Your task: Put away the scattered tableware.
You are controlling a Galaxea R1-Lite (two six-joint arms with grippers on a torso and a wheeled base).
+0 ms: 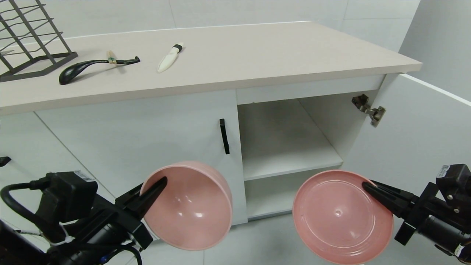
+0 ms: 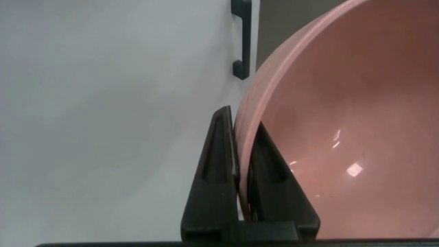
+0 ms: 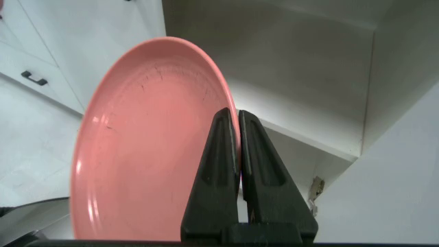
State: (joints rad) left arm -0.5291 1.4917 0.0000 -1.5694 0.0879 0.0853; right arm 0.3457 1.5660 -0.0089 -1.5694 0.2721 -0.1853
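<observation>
My left gripper (image 1: pixel 156 184) is shut on the rim of a pink bowl (image 1: pixel 191 208), held low in front of the closed cabinet door; the bowl (image 2: pixel 343 130) is tipped on its side with the rim pinched between the fingers (image 2: pixel 218 158). My right gripper (image 1: pixel 368 186) is shut on the edge of a pink plate (image 1: pixel 340 217), held on edge below the open cabinet (image 1: pixel 283 140). That plate (image 3: pixel 151 137) faces me. A black ladle (image 1: pixel 84 67) and a white knife with a black band (image 1: pixel 170 57) lie on the countertop (image 1: pixel 257 55).
A black wire dish rack (image 1: pixel 27 40) stands at the counter's far left. The cabinet's right door (image 1: pixel 423 129) is swung open beside my right arm. The left door has a black handle (image 1: pixel 224 136). Two bare shelves sit inside the cabinet.
</observation>
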